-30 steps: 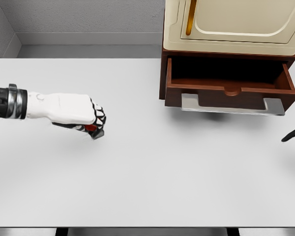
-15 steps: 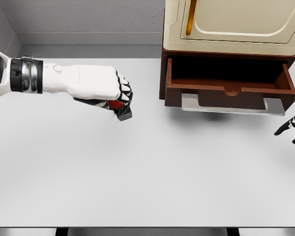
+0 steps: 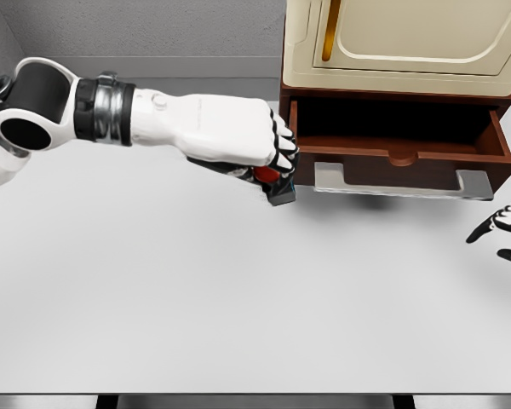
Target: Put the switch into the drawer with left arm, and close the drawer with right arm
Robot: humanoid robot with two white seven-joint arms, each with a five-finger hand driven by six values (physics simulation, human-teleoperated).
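Carried rightward above the bench (image 3: 196,298), the left hand (image 3: 255,149), gripping the switch (image 3: 277,183), reached the open drawer (image 3: 396,141), release inside presumably next

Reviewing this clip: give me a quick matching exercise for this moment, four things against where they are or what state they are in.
Things:
1. small dark switch with a red button
2. dark brown wooden drawer
3. right hand
4. cream cabinet door with a gold handle

States or places:
A. pulled out, open
B. at the picture's right edge, holding nothing
C. gripped in the white left hand, at the drawer's left front corner
D. above the drawer, closed

Pairs: 1-C, 2-A, 3-B, 4-D
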